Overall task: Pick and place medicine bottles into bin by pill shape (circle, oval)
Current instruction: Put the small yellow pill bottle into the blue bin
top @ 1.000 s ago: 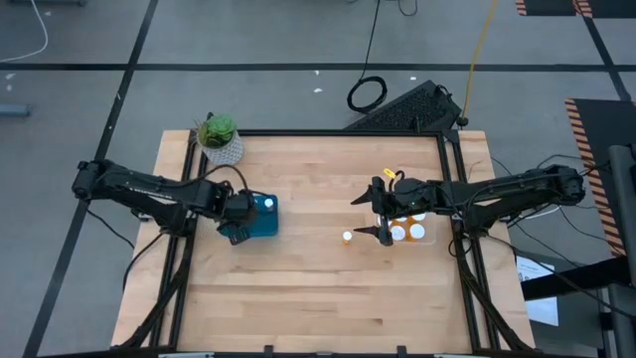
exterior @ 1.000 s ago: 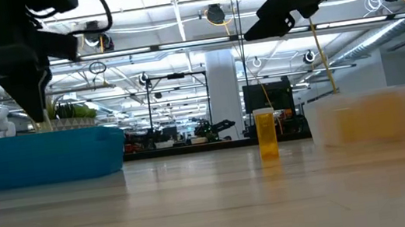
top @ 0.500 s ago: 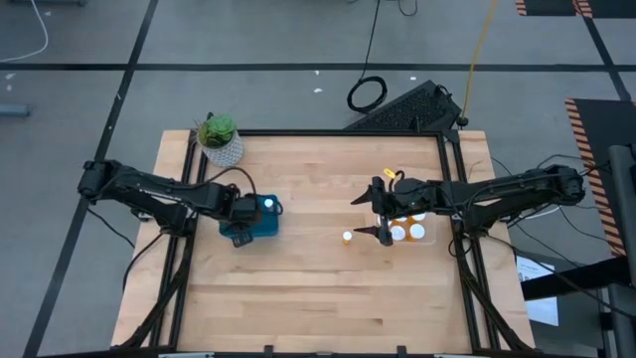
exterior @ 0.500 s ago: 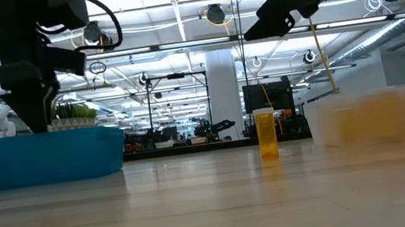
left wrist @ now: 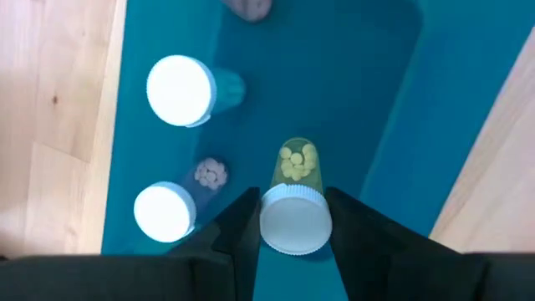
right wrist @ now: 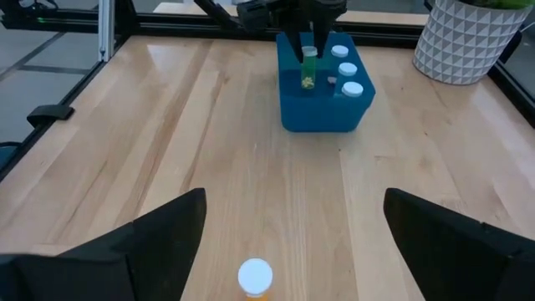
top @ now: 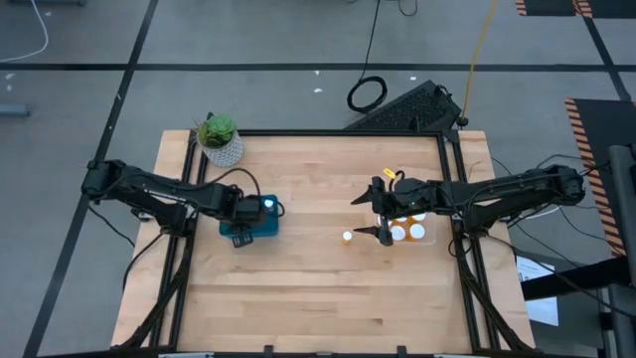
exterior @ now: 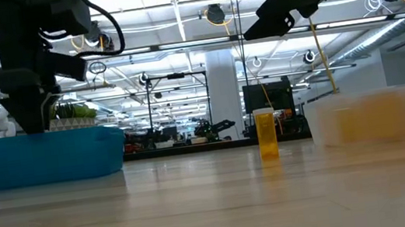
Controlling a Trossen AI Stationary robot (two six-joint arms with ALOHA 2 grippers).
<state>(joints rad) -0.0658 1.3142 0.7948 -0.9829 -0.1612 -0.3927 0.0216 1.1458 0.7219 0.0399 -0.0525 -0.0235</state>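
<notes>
The left gripper [left wrist: 288, 219] grasps a capped medicine bottle [left wrist: 294, 205] inside the blue bin [top: 260, 225], two capped bottles [left wrist: 179, 90] just beside it. The potted plant [top: 220, 138] stands beyond on the wooden table [top: 298, 278]. Since a second ago the gripper has sunk lower. The right gripper [top: 376, 214], fingers spread, hovers over a lone bottle [right wrist: 254, 277] beside the clear bin [exterior: 379, 114].

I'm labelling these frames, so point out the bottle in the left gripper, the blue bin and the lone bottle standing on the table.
Bottle in the left gripper [left wrist: 295, 219], left wrist view, on its white cap.
Blue bin [exterior: 47, 157], low view, on its front wall.
Lone bottle on the table [exterior: 267, 138], low view, on its amber body.
</notes>
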